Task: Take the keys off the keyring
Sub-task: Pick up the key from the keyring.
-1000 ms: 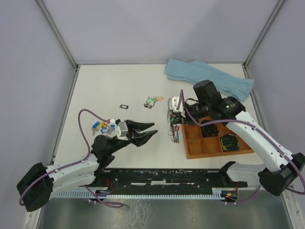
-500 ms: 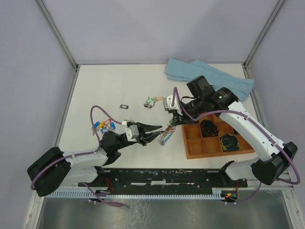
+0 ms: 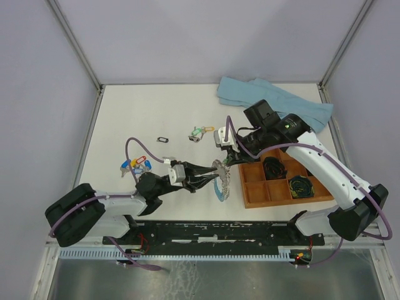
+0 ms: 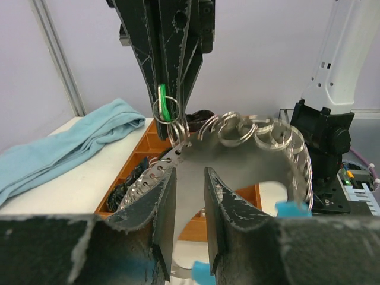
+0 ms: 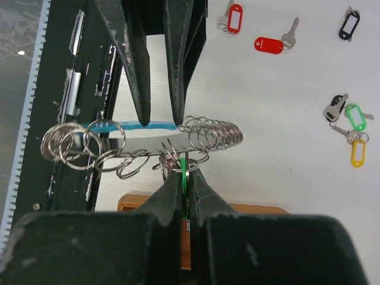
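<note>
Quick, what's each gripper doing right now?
Left gripper: part open, closing at the keyring.
Right gripper: closed, pinching the green key tag.

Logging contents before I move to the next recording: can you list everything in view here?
table: one, white, under everything
cloth: one, light blue, far right corner
wooden tray: one, brown, right side
cable bundles: two, black, in tray compartments
tag frame: one, black, mid table
loose keys: two groups; green and yellow tags at centre, red, blue and yellow tags at left
keyring: one, light-blue arc plus silver split rings, held up left of the tray
green tag: one, on the keyring, in the right gripper
left gripper: black, fingertips at the blue arc, grip unclear
right gripper: black, shut on the green tag
</note>
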Controlling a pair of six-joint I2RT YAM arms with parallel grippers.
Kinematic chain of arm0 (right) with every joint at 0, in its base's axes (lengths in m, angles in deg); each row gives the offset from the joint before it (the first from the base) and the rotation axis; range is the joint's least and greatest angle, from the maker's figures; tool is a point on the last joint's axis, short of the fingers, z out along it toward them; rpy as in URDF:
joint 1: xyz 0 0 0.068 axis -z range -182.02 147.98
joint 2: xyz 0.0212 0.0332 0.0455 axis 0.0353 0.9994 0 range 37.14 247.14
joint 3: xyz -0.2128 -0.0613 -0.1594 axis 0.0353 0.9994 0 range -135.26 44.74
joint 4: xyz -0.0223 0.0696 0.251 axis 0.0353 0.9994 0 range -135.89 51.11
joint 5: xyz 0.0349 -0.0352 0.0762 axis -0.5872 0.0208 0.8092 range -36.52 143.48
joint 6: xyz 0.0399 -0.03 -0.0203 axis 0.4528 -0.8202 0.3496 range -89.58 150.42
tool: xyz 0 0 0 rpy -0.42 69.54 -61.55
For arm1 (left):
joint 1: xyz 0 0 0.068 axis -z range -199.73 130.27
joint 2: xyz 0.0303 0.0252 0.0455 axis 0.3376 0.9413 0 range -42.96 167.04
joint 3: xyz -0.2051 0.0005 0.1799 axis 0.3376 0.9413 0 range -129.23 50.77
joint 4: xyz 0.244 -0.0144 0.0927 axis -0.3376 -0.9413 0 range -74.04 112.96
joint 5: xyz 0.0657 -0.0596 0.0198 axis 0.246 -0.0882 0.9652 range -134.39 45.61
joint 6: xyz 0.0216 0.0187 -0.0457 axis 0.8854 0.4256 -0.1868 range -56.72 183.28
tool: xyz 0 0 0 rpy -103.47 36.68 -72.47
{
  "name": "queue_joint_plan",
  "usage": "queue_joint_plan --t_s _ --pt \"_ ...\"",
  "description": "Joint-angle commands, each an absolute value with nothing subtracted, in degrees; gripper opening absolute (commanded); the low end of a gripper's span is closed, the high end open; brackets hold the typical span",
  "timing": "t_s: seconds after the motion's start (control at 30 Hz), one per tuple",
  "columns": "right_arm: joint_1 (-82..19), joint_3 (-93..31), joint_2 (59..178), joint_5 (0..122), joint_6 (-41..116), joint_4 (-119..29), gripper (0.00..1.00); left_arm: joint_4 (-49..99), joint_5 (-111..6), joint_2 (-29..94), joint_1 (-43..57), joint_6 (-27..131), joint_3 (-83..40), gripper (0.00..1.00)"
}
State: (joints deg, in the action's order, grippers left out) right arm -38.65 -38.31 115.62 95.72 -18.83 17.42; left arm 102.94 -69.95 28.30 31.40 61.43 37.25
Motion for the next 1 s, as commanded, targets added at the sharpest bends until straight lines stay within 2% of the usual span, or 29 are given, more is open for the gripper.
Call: queue_joint_plan --t_s 0.0,0.33,0.97 --pt "-38.68 -38.57 114.59 98.66 -22.09 17.30 0.01 107.88 -67.91 29.42 31.74 62.48 35.99 0.31" --pt "-39.11 -36.93 115.71 96.67 -25.04 17.28 0.01 113.01 -68.96 33.19 31.73 62.24 37.12 0.31" --pt "-42.10 -36.55 117.49 92.25 -24.25 16.16 0.01 111.55 -64.37 35.12 32.84 64.13 36.47 0.30"
